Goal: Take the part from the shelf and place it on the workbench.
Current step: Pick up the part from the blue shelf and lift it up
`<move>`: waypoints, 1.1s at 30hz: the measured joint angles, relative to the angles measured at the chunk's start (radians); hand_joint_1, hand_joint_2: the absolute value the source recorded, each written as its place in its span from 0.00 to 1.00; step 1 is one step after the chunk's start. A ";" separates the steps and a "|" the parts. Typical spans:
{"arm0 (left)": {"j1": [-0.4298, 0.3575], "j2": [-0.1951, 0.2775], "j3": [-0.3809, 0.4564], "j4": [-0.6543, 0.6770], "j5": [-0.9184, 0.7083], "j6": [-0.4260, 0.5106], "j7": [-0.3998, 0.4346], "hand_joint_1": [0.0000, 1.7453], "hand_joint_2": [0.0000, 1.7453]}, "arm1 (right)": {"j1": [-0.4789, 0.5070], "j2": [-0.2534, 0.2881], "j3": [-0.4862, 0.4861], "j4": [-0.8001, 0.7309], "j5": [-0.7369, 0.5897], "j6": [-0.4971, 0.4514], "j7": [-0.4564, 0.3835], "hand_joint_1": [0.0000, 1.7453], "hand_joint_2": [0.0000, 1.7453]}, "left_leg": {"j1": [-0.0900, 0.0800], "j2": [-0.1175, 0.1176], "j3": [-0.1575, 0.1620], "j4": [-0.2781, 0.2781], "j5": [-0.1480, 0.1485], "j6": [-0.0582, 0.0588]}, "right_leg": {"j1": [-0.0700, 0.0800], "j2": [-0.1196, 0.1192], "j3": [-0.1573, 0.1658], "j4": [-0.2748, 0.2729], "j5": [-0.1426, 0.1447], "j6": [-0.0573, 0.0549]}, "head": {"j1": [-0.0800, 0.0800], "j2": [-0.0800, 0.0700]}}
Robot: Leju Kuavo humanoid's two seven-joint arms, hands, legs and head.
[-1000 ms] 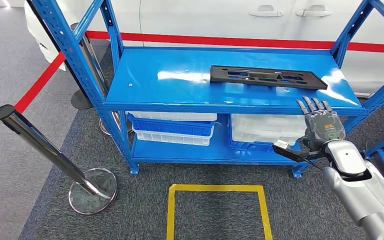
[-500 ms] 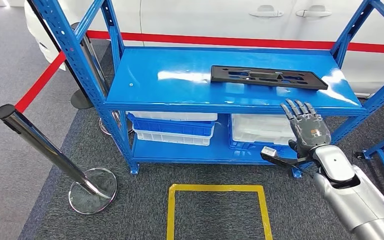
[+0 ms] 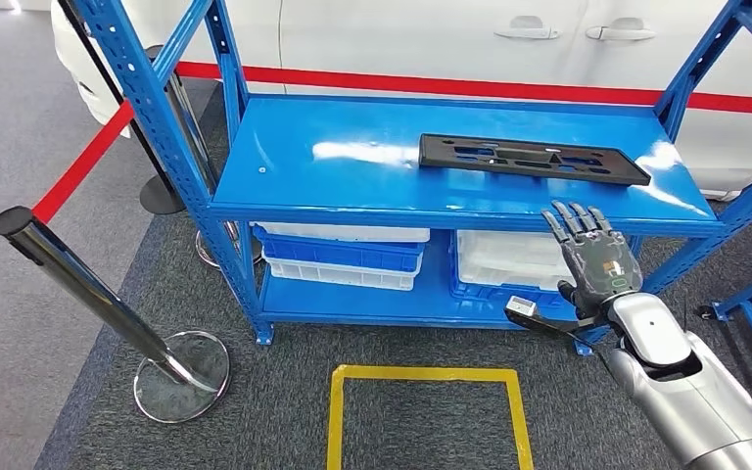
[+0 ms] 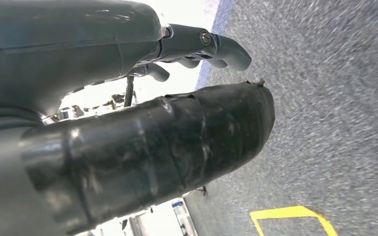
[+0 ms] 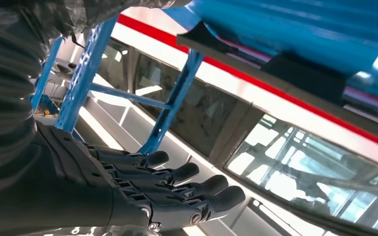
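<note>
1. Part [image 3: 534, 159]: long flat black plastic piece with cutouts, lying flat on the top level of the blue shelf [image 3: 352, 166], toward the right half, long side running left-right. Nothing touching it.
2. Right hand [image 3: 592, 255]: raised in front of the shelf's front edge, just below and near the right end of the part, not touching it. Fingers straight and spread, thumb out to the side, holding nothing.
3. Right wrist view: the fingers [image 5: 177, 189] lie side by side, stretched out, nothing between them. The top of the shelf and the edge of the part [image 5: 256, 56] are beyond them, well apart from the fingertips.
4. Left hand [image 4: 197, 49]: seen in the left wrist view over grey carpet [image 4: 334, 98]. Fingers curl a bit, nothing visibly in them; can't tell if fully closed or loose.
5. Lower shelf level: blue and white bins [image 3: 343, 257] stacked on the left, white bins [image 3: 514, 259] on the right, partly behind the right hand.
6. Floor: yellow taped square [image 3: 426, 416] in front of the shelf; the left wrist view catches a corner of it.
7. Left of the shelf: chrome barrier post [image 3: 88, 289] leaning on its round base, red belt [image 3: 83, 162] running back to another post.
8. Behind the shelf: white car [image 3: 548, 39] with a red belt stretched in front of it, door handles visible.
</note>
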State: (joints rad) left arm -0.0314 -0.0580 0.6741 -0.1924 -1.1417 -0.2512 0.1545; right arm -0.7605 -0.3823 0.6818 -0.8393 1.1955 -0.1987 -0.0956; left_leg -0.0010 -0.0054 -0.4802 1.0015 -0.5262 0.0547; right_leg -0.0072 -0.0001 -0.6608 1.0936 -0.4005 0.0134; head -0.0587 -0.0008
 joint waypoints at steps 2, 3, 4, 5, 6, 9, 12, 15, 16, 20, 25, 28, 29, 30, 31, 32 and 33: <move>-0.002 -0.001 0.000 0.002 -0.001 0.000 -0.002 0.00 0.00 | 0.000 -0.003 0.000 -0.003 0.000 0.000 0.000 0.00 1.00 | 0.000 0.000 0.002 -0.001 -0.009 -0.010 | 0.008 0.000 0.023 -0.052 -0.003 -0.012 | -0.001 0.000; -0.003 -0.001 0.000 0.003 -0.002 0.000 -0.002 0.00 0.00 | -0.001 -0.004 0.001 -0.005 0.000 -0.001 0.001 0.00 1.00 | 0.000 0.001 0.003 -0.004 -0.011 -0.015 | 0.010 0.001 0.027 -0.062 -0.009 -0.016 | -0.001 0.000; -0.004 -0.001 0.000 0.003 -0.002 -0.001 -0.002 0.00 0.00 | 0.000 -0.005 0.001 -0.009 0.000 -0.002 0.001 0.00 1.00 | 0.000 0.002 0.006 -0.008 -0.015 -0.020 | 0.006 0.002 0.034 -0.071 -0.015 -0.019 | -0.001 0.000; -0.004 -0.001 0.000 0.003 -0.002 -0.001 -0.002 0.00 0.00 | 0.000 -0.006 0.001 -0.012 0.000 -0.002 0.001 0.00 1.00 | 0.000 0.003 0.009 -0.004 -0.021 -0.026 | 0.002 0.003 0.045 -0.080 -0.018 -0.023 | -0.001 0.000; -0.006 0.000 0.000 0.003 -0.003 -0.001 -0.002 0.00 0.00 | 0.000 -0.007 0.001 -0.015 0.000 -0.003 0.001 0.00 1.00 | 0.000 0.004 0.003 0.018 -0.032 -0.031 | -0.002 0.003 0.058 -0.091 -0.021 -0.027 | -0.002 0.000; -0.007 0.001 0.000 0.003 -0.004 0.000 -0.002 0.00 0.00 | -0.001 -0.007 0.001 -0.017 0.000 -0.005 0.001 0.00 1.00 | 0.010 0.004 -0.107 0.202 -0.086 -0.047 | -0.007 0.002 0.091 -0.106 -0.037 -0.034 | -0.006 0.000; -0.002 0.002 0.000 0.003 -0.006 0.000 -0.002 0.00 0.00 | 0.008 -0.007 0.002 -0.017 0.000 -0.005 0.001 0.00 1.00 | 0.020 0.004 -0.198 0.265 -0.036 -0.061 | -0.013 0.003 0.120 -0.102 -0.066 -0.026 | -0.005 0.000; 0.003 0.002 0.000 0.005 -0.006 0.000 -0.002 0.00 0.00 | 0.010 -0.007 0.002 -0.018 0.000 -0.005 0.001 0.00 1.00 | 0.027 0.004 -0.164 0.103 0.100 -0.074 | -0.021 0.005 0.152 -0.091 -0.104 -0.003 | -0.006 0.000; 0.003 0.001 0.000 0.007 -0.007 0.000 -0.002 0.00 0.00 | 0.009 -0.007 0.002 -0.019 0.000 -0.005 0.001 0.00 1.00 | 0.027 0.003 -0.151 0.069 0.108 -0.070 | -0.020 0.006 0.154 -0.087 -0.112 0.004 | -0.008 0.000; 0.000 0.001 0.000 0.009 -0.008 0.001 -0.002 0.00 0.00 | 0.009 -0.008 0.002 -0.023 0.000 -0.005 0.001 0.00 1.00 | 0.024 -0.001 -0.132 0.044 0.076 -0.035 | -0.019 0.006 0.151 -0.068 -0.116 0.019 | -0.007 0.001; 0.001 0.001 0.000 0.009 -0.008 0.001 -0.002 0.00 0.00 | 0.007 -0.008 0.003 -0.024 0.000 -0.005 0.002 0.00 1.00 | 0.014 -0.005 -0.093 0.033 0.051 -0.006 | -0.013 0.001 -0.026 0.189 -0.181 0.024 | 0.000 0.000; 0.002 0.001 0.000 0.009 -0.008 0.001 -0.002 0.00 0.00 | 0.010 -0.008 0.003 -0.024 0.000 -0.005 0.002 0.00 1.00 | -0.005 -0.008 -0.060 0.031 0.025 0.001 | 0.004 0.001 -0.075 0.162 -0.129 -0.006 | 0.000 0.000; 0.002 0.000 0.000 0.009 -0.008 0.000 -0.002 0.00 0.00 | 0.010 -0.009 0.003 -0.024 0.000 -0.005 0.002 0.00 1.00 | -0.010 -0.009 -0.047 0.029 0.016 0.003 | 0.017 0.001 -0.063 0.095 -0.073 -0.028 | 0.000 0.000; 0.003 -0.005 0.000 0.011 -0.008 0.000 -0.002 0.00 0.00 | 0.010 -0.009 0.003 -0.024 0.000 -0.005 0.002 0.00 1.00 | -0.015 -0.009 -0.035 0.027 0.008 0.004 | 0.031 0.002 -0.050 0.033 -0.026 -0.054 | -0.005 0.000; 0.002 -0.007 0.000 0.013 -0.008 0.000 -0.002 0.00 0.00 | 0.010 -0.010 0.003 -0.025 0.000 -0.005 0.002 0.00 1.00 | -0.016 -0.009 -0.027 0.021 0.002 0.004 | 0.041 0.003 -0.037 -0.021 0.009 -0.075 | -0.010 0.000; 0.001 -0.010 0.001 0.015 -0.008 0.000 -0.002 0.00 0.00 | 0.009 -0.011 0.003 -0.026 0.000 -0.005 0.002 0.00 1.00 | -0.012 -0.010 -0.022 0.012 -0.001 0.001 | 0.050 0.004 -0.025 -0.056 0.030 -0.090 | -0.014 0.000; 0.000 -0.012 0.001 0.016 -0.008 0.000 -0.002 0.00 0.00 | 0.008 -0.013 0.003 -0.027 0.000 -0.005 0.002 0.00 1.00 | -0.009 -0.009 -0.015 0.005 0.003 -0.004 | 0.056 0.007 -0.014 -0.076 0.031 -0.098 | -0.018 0.000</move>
State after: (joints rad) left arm -0.0311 -0.0702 0.6747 -0.1759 -1.1492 -0.2511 0.1526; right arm -0.7524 -0.3953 0.6844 -0.8666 1.1959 -0.2037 -0.0939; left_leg -0.0096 -0.0141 -0.4949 1.0066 -0.5232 0.0506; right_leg 0.0485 0.0069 -0.6752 1.0172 -0.3693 -0.0845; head -0.0764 -0.0004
